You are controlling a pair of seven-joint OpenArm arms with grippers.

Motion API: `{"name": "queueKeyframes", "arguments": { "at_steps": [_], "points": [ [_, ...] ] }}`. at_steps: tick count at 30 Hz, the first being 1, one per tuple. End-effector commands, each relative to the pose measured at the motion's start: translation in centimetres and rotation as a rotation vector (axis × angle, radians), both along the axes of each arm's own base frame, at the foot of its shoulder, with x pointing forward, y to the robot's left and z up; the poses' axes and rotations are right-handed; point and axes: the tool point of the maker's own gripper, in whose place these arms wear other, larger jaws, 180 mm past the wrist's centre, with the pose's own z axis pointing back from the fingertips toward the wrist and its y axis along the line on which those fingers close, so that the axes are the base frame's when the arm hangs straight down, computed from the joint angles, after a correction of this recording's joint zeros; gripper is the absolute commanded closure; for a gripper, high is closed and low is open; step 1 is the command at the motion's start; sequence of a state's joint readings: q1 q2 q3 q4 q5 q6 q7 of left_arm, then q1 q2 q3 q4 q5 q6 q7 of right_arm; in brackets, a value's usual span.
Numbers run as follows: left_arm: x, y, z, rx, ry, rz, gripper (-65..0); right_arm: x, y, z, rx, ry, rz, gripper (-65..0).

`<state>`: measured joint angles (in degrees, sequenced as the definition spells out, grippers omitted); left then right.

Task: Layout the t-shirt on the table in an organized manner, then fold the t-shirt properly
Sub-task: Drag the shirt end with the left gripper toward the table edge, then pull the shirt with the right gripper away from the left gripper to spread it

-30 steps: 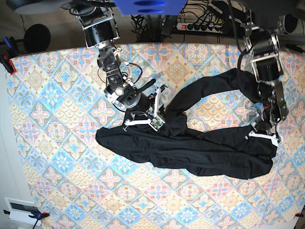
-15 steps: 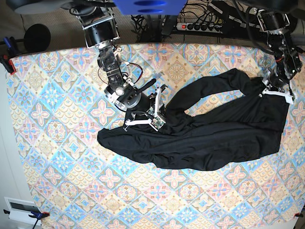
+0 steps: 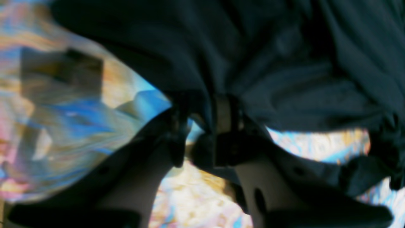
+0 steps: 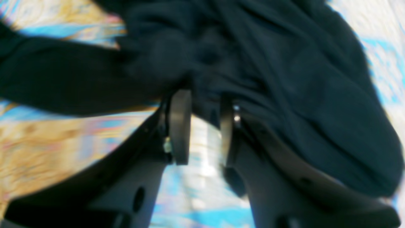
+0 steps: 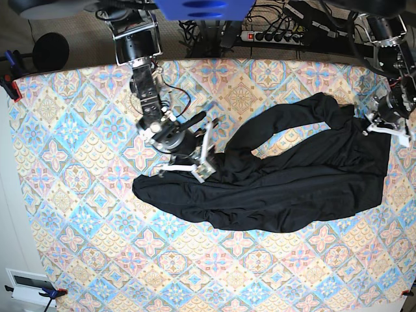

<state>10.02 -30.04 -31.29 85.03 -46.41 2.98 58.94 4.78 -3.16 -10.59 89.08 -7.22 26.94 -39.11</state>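
Note:
The black t-shirt lies crumpled in a long band across the table, one strip arching toward the far edge. My right gripper is at the shirt's upper left edge; in the right wrist view its jaws are parted and empty, the t-shirt just beyond their tips. At the shirt's far right corner is my left gripper. The blurred left wrist view shows this gripper with its jaws parted, a fold of the t-shirt hanging between them and table pattern visible in the gap.
A power strip and cables lie behind the table's far edge. A red clamp sits on the left edge near a round black object. A white box is beyond the front left corner.
My left gripper pulled the shirt's right end from the front right up to the far right, stretching it out, then parted its jaws. My right gripper shifted slightly left with nothing held.

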Motion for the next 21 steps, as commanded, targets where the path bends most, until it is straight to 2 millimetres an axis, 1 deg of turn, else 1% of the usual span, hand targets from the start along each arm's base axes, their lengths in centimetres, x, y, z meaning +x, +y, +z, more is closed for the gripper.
{"name": "queueKeyframes", "arguments": {
  "at_steps": [1, 4, 7, 10, 12, 14, 17, 21],
  "points": [
    [0.8, 0.2, 1.1, 0.011, -0.033, -0.016, -16.7, 1.5, -0.9, 1.6, 0.024, -0.050, -0.033, -15.2],
    [0.9, 0.3, 1.2, 0.019, -0.035, -0.014, -18.2, 2.4, -2.6, 1.9, 0.020, -0.053, -0.084, -15.2],
    [0.8, 0.2, 1.0, 0.016, -0.034, -0.013, -18.2, 2.6, -4.0, 1.3, -0.013, -0.015, -0.119, -15.4],
    [0.8, -0.3, 0.7, 0.000, -0.035, -0.010, -18.2, 2.6, -5.9, 1.1, -0.062, -0.018, -0.121, -15.6],
    [0.8, -0.4, 0.6, -0.001, -0.035, -0.009, -18.2, 2.3, -6.8, 0.8, -0.067, -0.001, -0.123, -16.7],
    [0.8, -0.4, 0.6, -0.003, -0.035, -0.009, -18.2, 2.3, -7.1, 0.8, -0.063, 0.010, -0.125, -19.3],
    [0.8, -0.4, 0.6, -0.003, -0.034, -0.010, -18.2, 2.1, -7.0, 0.4, -0.053, 0.028, -0.125, -23.4],
    [0.8, -0.4, 0.6, -0.003, -0.034, -0.010, -18.2, 2.1, -7.0, 0.4, -0.053, 0.028, -0.125, -23.6]
  ]
}}
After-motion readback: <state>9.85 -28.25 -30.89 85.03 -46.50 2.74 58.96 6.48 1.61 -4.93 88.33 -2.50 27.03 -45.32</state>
